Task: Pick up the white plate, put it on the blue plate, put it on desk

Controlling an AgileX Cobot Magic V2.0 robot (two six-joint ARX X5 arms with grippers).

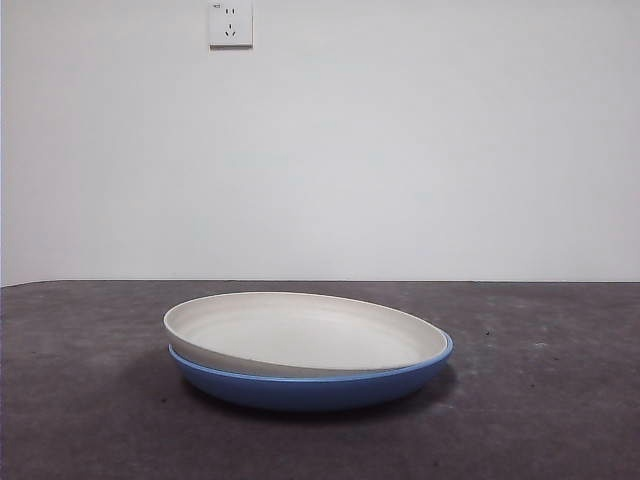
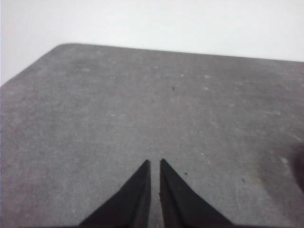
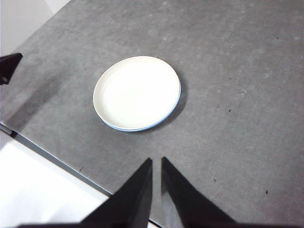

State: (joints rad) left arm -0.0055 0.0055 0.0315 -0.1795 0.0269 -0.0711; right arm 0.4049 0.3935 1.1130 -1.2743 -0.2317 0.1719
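Front view showed the white plate (image 1: 305,335) nested in the blue plate (image 1: 310,388), slightly tilted, its left rim raised clear of the blue rim while its right rim sat down inside. The pair rested on the tabletop (image 1: 540,400) at lower centre of the frame, with no arm near them. In the right wrist view the white plate (image 3: 137,92) lay at the middle of the frame, only a thin blue edge (image 3: 142,128) showing around its near side. The right end effector (image 3: 156,161) hung well above the tabletop (image 3: 237,118), apart from the plates, its jaws nearly together and holding nothing. The left end effector (image 2: 154,163) was likewise almost closed and empty, over bare tabletop (image 2: 142,109). A wall socket (image 1: 230,23) sat at upper left of the front view.
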